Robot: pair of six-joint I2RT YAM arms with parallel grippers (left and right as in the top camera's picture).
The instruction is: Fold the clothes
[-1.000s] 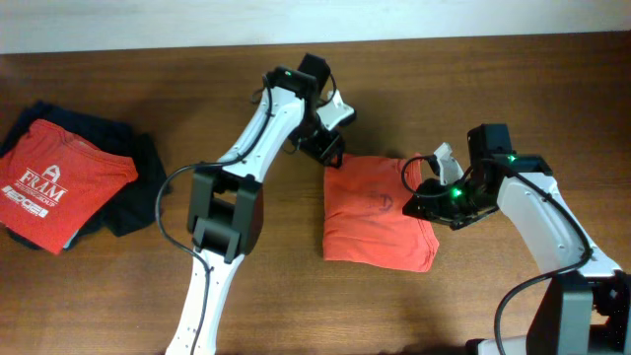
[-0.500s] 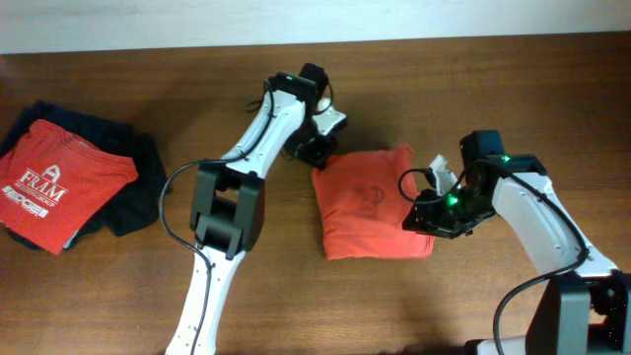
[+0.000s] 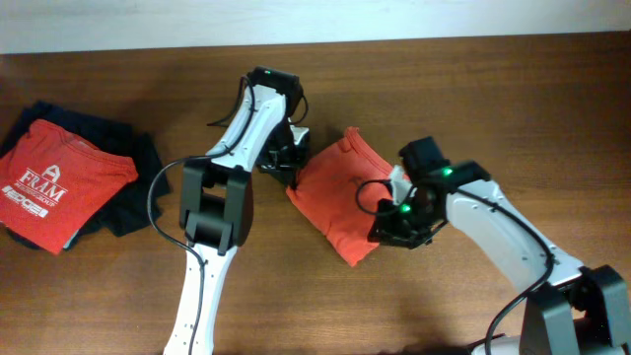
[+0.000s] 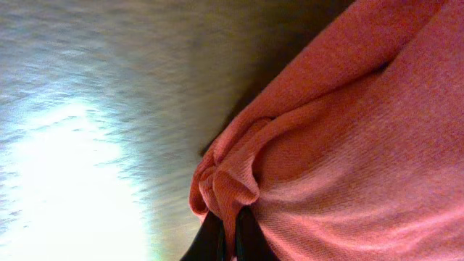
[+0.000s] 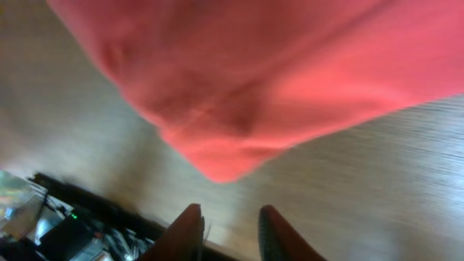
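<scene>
Shirt lies folded mid-frame on the table, long axis slanting upper left to lower right. Your left hand is clenched on its left corner; your right hand, released and empty, sits at the opposite lower-right edge.

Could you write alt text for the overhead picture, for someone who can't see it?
A folded orange-red T-shirt lies on a wooden table between two robot hands: the left hand pinches its left corner, the right hand sits at its lower-right edge. At far left, a red FRAM shirt lies on a dark garment.
</scene>
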